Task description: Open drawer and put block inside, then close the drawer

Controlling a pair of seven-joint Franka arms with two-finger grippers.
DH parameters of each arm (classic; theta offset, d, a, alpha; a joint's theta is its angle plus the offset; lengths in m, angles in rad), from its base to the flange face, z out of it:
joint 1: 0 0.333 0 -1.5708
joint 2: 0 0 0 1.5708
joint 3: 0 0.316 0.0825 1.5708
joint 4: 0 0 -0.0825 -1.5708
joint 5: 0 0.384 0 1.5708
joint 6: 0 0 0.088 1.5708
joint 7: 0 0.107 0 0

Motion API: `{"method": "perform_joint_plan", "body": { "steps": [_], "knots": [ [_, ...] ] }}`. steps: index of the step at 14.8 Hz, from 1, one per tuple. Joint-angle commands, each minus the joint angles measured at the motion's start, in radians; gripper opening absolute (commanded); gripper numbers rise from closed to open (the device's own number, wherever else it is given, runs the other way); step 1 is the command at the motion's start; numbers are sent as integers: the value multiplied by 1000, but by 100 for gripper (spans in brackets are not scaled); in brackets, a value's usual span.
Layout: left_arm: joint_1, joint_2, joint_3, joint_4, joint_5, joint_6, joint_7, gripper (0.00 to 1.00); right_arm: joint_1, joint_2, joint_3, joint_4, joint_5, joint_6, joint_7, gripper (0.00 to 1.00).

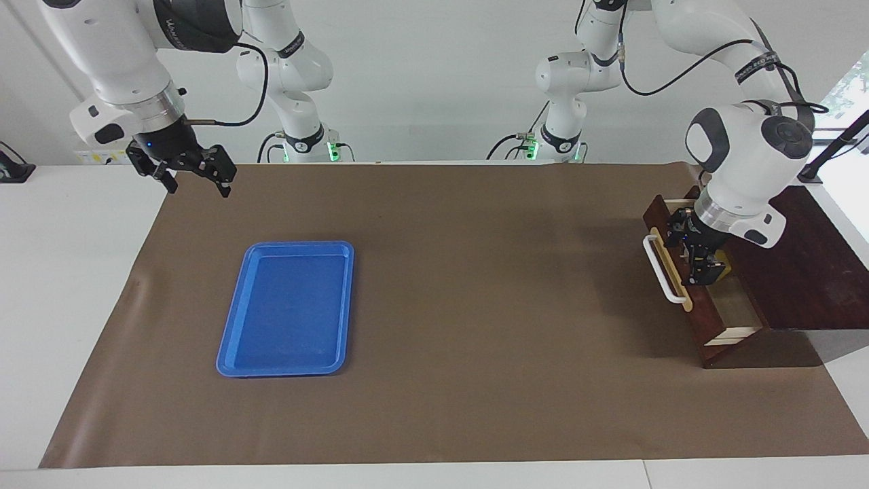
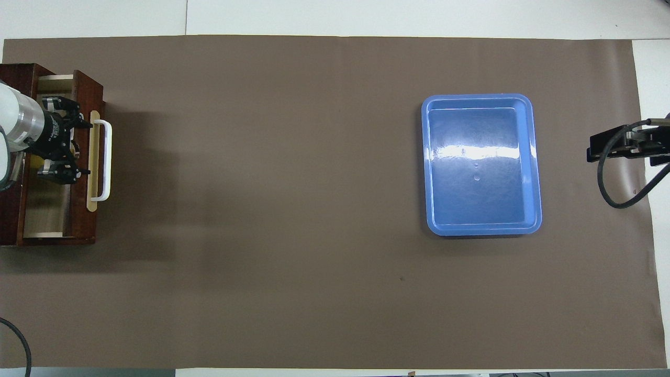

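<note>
The dark reddish-brown drawer stands partly open in its matching box at the left arm's end of the table. Its white bar handle faces the table's middle. My left gripper is open, with its fingers at the drawer's front panel. Only a sliver of the yellow block shows in the drawer beside the gripper. My right gripper is open and empty, and waits in the air over the brown mat's edge at the right arm's end.
A flat blue tray lies on the brown mat toward the right arm's end. White table surface borders the mat.
</note>
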Motion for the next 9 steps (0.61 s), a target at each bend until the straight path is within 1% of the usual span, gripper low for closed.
{"method": "perform_joint_plan", "body": {
  "steps": [1,6,9],
  "knots": [
    [61,-13,-1,-21,18,26,59,100,-12,11,9,17,24,-42,-27,100],
    [118,-14,-1,-23,18,27,127,100,-14,12,11,20,82,-70,-27,100],
    [138,-14,-1,-23,18,33,130,100,-4,12,11,23,71,-68,-24,100]
  ]
}}
